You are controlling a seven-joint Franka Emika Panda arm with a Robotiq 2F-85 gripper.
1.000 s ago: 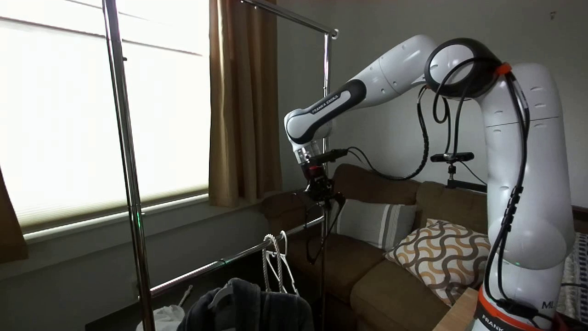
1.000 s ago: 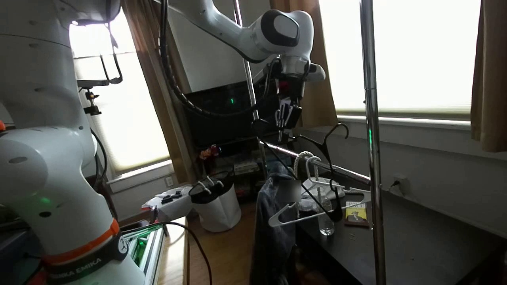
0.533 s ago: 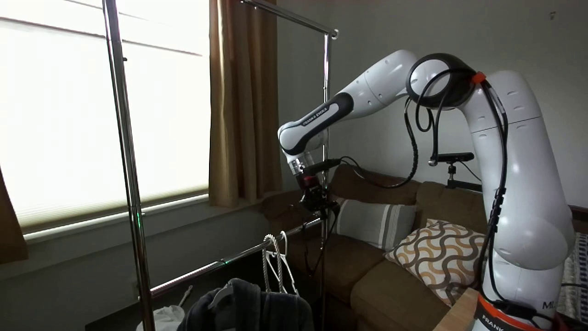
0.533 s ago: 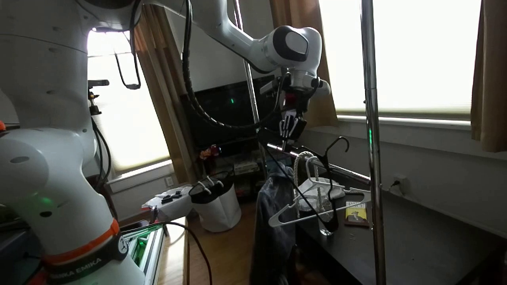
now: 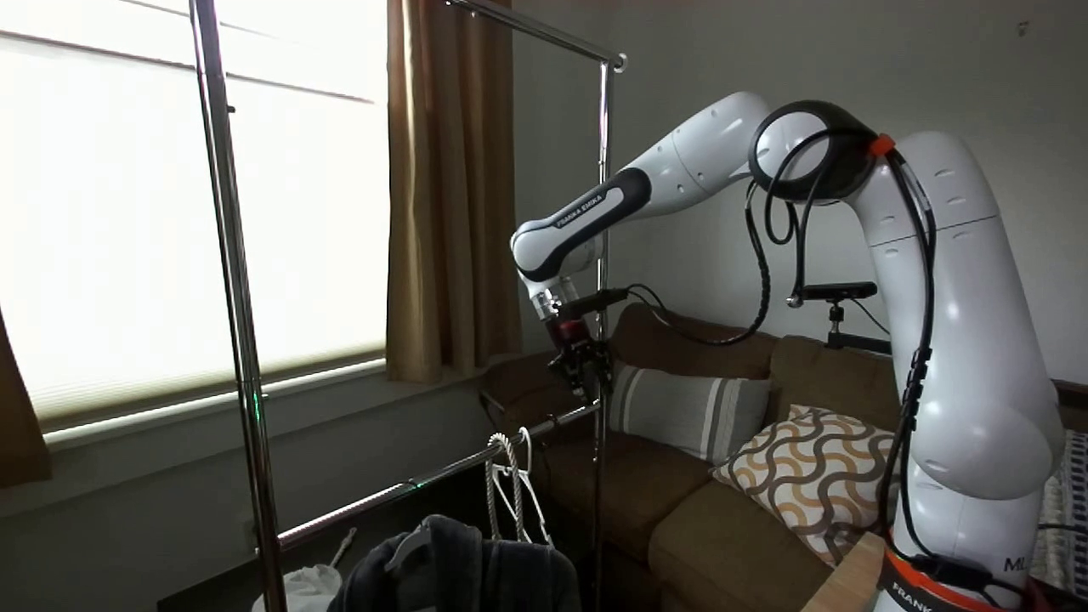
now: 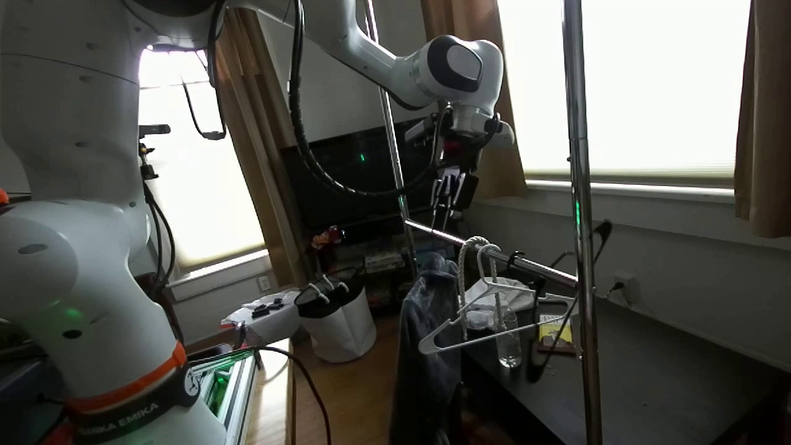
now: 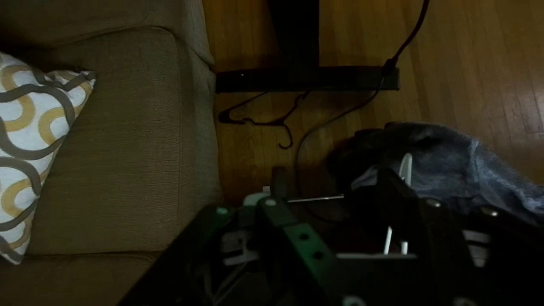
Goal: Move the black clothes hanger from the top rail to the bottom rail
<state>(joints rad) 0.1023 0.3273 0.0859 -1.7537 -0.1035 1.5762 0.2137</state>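
The black clothes hanger point(image 6: 562, 330) hangs with its hook over the bottom rail point(image 6: 547, 270), between the white hanger and the upright, its body swung out at a tilt towards the window side. In an exterior view its small hook point(image 5: 552, 419) shows on the rail; most of its body is dark there. The top rail point(image 5: 544, 36) runs high above, with nothing on its visible part. Just above the bottom rail is my gripper point(image 6: 444, 217), apart from the hanger. In the wrist view the gripper point(image 7: 335, 185) has its fingers spread with nothing held between them.
A white hanger point(image 6: 454, 343) and a rope loop hang on the same rail, beside a dark garment point(image 6: 426, 346). The rack's chrome upright point(image 6: 581, 185) stands near. The sofa point(image 5: 586, 501) is behind. A different black hanger point(image 7: 267, 123) lies on the floor.
My gripper came down with the black clothes hanger, then opened and let go. The hanger now hangs from the bottom rail, swung away from the gripper.
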